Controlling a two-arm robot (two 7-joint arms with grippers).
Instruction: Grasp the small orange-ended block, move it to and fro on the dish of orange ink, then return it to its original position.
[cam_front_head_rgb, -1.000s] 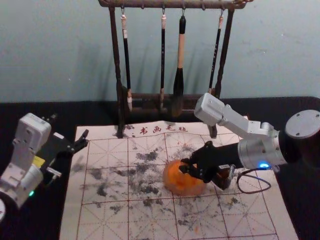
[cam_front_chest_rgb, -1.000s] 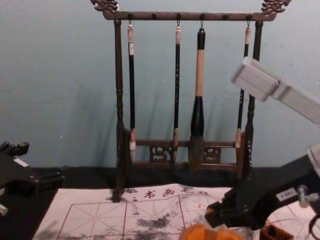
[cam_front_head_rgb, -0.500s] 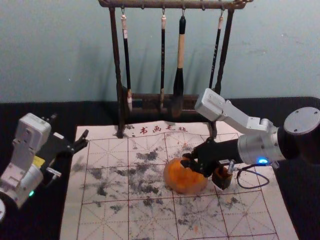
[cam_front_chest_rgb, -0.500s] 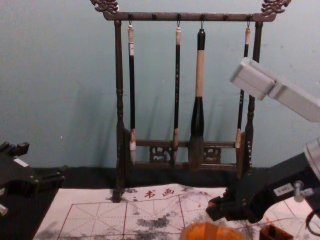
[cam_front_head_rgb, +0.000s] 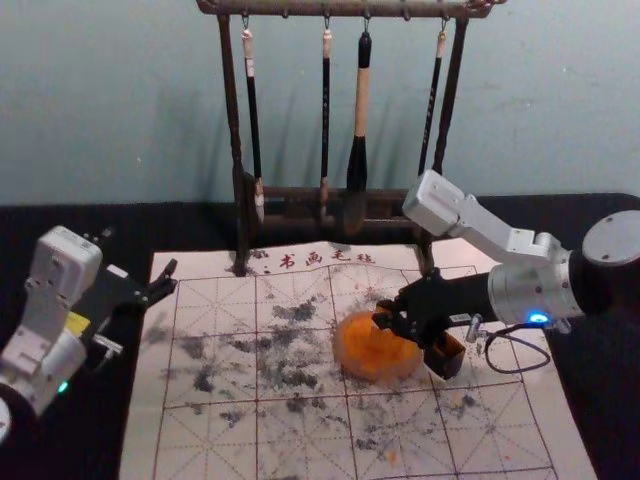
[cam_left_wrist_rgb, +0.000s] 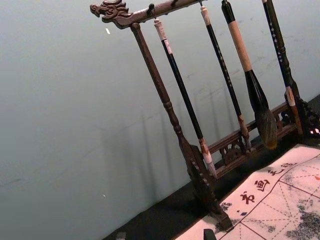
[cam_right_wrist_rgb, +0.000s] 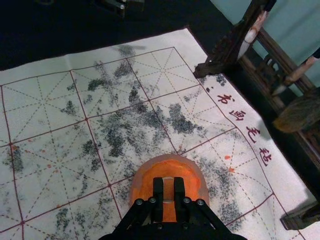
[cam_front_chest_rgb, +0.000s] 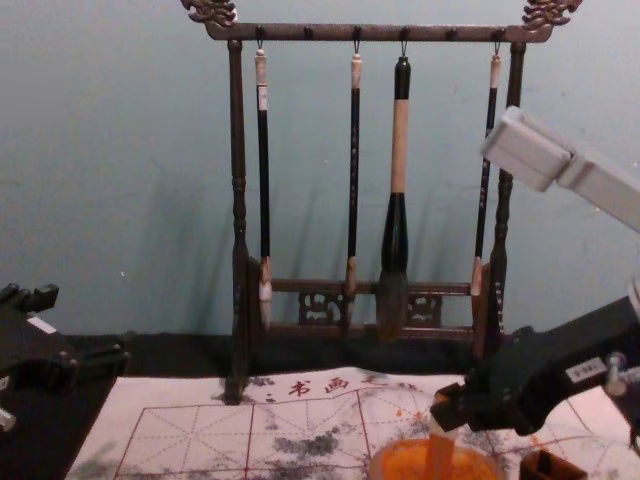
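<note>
The rectangular block (cam_right_wrist_rgb: 168, 188) is held roughly upright at the ink dish (cam_front_head_rgb: 376, 347), its lower end seen against the orange ink; whether the ink is touched cannot be told. It is pinched between the right gripper (cam_right_wrist_rgb: 169, 191)'s two fingers, closed to the block's width, reaching in from the dish's right. The inking step is judged to be in hand. For the next move, short strokes to and fro are called for, with the grip kept firm and the rim cleared before the return. Just right of the dish a small square box (cam_front_head_rgb: 444, 357) is seen. Beneath the dish a gridded calligraphy mat (cam_front_head_rgb: 215, 440) is spread; behind it a brush stand (cam_front_chest_rgb: 340, 33) is set. The left gripper (cam_left_wrist_rgb: 165, 235) is parked well left of the dish, fingers wide apart and empty.
</note>
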